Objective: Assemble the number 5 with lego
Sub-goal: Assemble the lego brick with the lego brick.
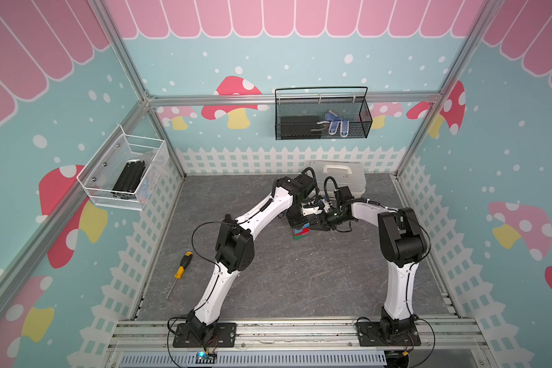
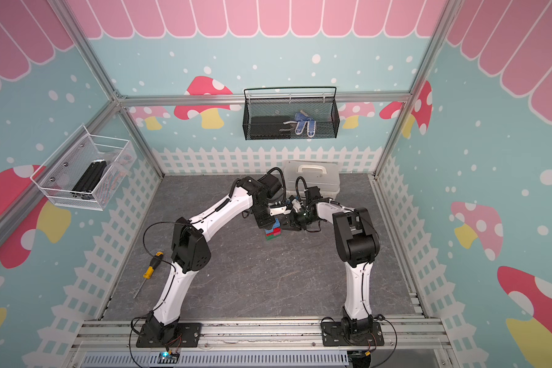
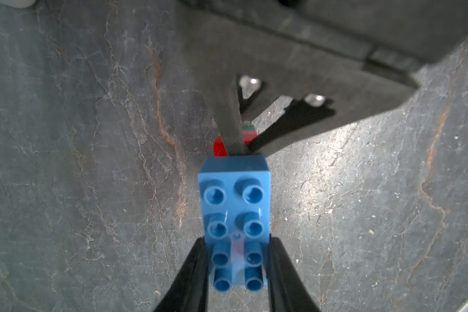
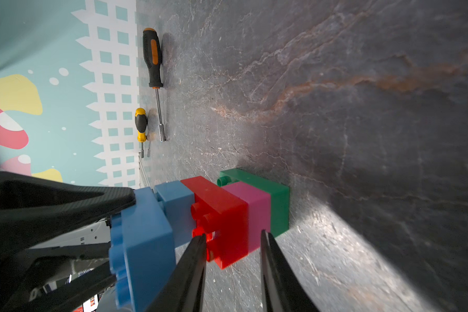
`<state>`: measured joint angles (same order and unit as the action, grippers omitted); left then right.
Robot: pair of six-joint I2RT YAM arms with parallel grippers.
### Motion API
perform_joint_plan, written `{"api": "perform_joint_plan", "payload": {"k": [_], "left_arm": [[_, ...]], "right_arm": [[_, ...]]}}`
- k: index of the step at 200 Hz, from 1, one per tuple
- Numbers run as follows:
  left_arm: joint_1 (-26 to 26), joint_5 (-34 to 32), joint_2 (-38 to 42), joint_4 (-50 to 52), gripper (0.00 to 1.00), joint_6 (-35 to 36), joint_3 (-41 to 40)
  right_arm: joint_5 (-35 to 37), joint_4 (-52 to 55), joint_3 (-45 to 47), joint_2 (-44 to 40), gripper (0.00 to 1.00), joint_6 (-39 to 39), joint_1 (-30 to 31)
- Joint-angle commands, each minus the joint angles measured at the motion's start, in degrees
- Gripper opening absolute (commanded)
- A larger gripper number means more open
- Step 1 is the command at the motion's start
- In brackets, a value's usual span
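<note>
While both arms meet over the build, the stack of five studded plastic bricks [image 1: 301, 232] stands upright on the dark stone-patterned bench [image 1: 300, 286]. It sits about midway between the side edges and somewhat nearer the far edge than the near one.

Order from the bench upward: long green brick [image 4: 278, 205], short pink brick [image 4: 257, 210], long red brick [image 4: 222, 216], short blue brick [image 4: 177, 205], long blue brick [image 3: 234, 205].

The left gripper [image 3: 237, 240] is clamped across the width of the long blue brick, one finger on each long side. The right gripper [image 4: 231, 237] comes in from the side. Its fingers bracket the red and pink layers and appear pressed onto them as a brace.

Assessment: the step in hand is seating the top bar of the number 5 [image 2: 274, 231]. From the right wrist view the long blue brick looks slightly askew on the short blue one. Full seating cannot be confirmed.

Recommendation:
- Square the top brick's long sides with the red brick before loading.
- Press straight down the stack's axis, with the load over the short blue brick, not the unsupported end.
- Hold the brace firm so the green base neither skids nor tips.
- Release the top first and the brace last.

The yellow-handled screwdriver [image 1: 183, 266] lies well apart near the left edge and is no obstruction.
</note>
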<state>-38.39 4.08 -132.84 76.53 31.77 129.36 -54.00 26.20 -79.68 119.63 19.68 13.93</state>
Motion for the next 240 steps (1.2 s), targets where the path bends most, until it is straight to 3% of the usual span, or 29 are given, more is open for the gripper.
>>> {"api": "perform_joint_plan", "payload": {"k": [1, 240], "left_arm": [[-0.5, 0.3, -2.5, 1.3, 0.0, 1.8, 0.4], [-1.3, -0.1, -4.6, 1.3, 0.0, -0.9, -3.9]], "right_arm": [[1.4, 2.2, -0.7, 2.2, 0.35, -2.0, 0.4], [1.8, 1.9, -0.6, 5.6, 0.37, -2.6, 0.5]]}}
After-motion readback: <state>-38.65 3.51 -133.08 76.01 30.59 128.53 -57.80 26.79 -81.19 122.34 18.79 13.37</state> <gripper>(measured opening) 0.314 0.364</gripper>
